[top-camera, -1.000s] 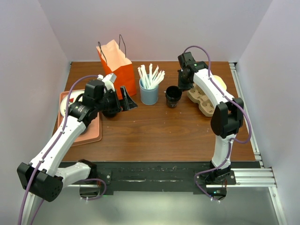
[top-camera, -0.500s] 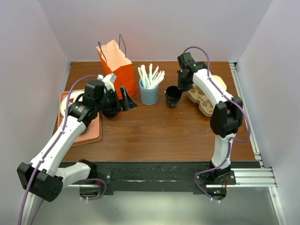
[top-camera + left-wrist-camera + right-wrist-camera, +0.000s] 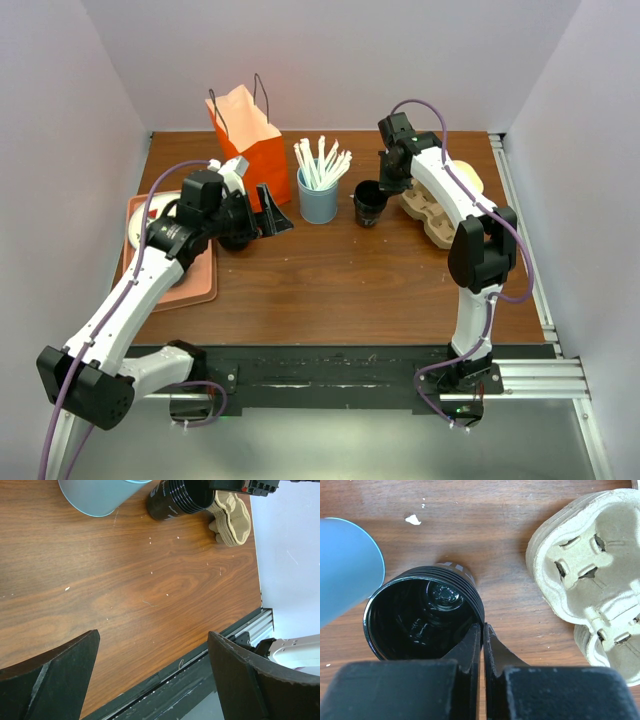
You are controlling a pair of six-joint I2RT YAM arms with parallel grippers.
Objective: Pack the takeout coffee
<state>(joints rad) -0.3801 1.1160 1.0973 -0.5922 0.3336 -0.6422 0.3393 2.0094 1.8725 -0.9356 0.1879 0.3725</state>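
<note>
**Right claw pinching the stack of black cups; coffee cup not found**

You are running two arms, and both are working over the far half of the table (image 3: pixel 330 290). From the near edge, bare wood is running out to the row of things, giving you the widest room to move. Walls are closing in the left, back and right sides.

On the left, one tray (image 3: pixel 190 290) is sitting near the wall with one plate (image 3: pixel 137 225) on it, and your left arm is crossing above it. The left gripper (image 3: pixel 275 215) is hanging just beside the front of the one orange paper bag (image 3: pixel 250 135), with its jaws spread wide and gripping nothing.

Further out, three things are standing in a row. One blue holder (image 3: pixel 318 205) is carrying a bunch of white straws (image 3: pixel 320 160), too crowded to count. Just beside it, one stack of black cups (image 3: pixel 420 615) is standing upright and lidless, showing only the top cup's shiny bottom. A strip of wood is separating it from the cardboard carrier (image 3: pixel 585 570), whose pockets are holding nothing.

The right gripper (image 3: pixel 482 626) is clamping the stack's rim, one finger inside and one outside.

The bag is standing farthest back with its mouth up, and its inside is not showing. The coffee cup is not showing clearly in any view, so you cannot tell where it is.
</note>
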